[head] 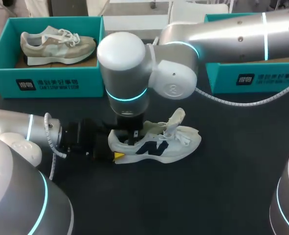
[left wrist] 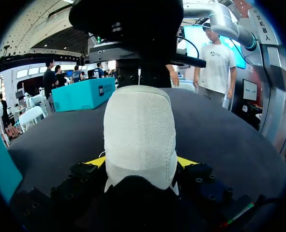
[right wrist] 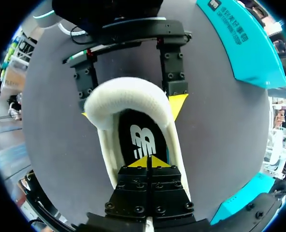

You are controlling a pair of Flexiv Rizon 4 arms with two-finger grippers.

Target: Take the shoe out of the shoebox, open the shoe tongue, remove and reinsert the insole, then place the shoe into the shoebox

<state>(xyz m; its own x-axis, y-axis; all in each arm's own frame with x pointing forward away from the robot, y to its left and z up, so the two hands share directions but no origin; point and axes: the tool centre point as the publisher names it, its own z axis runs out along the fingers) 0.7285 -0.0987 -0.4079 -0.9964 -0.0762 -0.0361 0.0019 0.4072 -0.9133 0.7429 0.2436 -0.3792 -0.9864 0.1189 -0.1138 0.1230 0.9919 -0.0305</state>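
A white shoe (head: 156,145) with a navy logo lies on its sole in the middle of the black table, toe to the right and tongue (head: 176,119) pulled up. My left gripper (head: 116,152) comes in from the left. Its yellow-tipped fingers (left wrist: 185,161) press on both sides of the shoe's heel (left wrist: 140,135). My right gripper (head: 131,138) reaches down from above into the shoe's opening. It is shut (right wrist: 147,162), its yellow tips together on the black insole (right wrist: 140,140). The right wrist view also shows the left gripper (right wrist: 132,109) clamped around the heel.
A teal shoebox (head: 46,81) at the back left holds a beige shoe (head: 58,44). A second teal box (head: 252,78) stands at the back right, under my right arm. White cable trails from that arm over the table.
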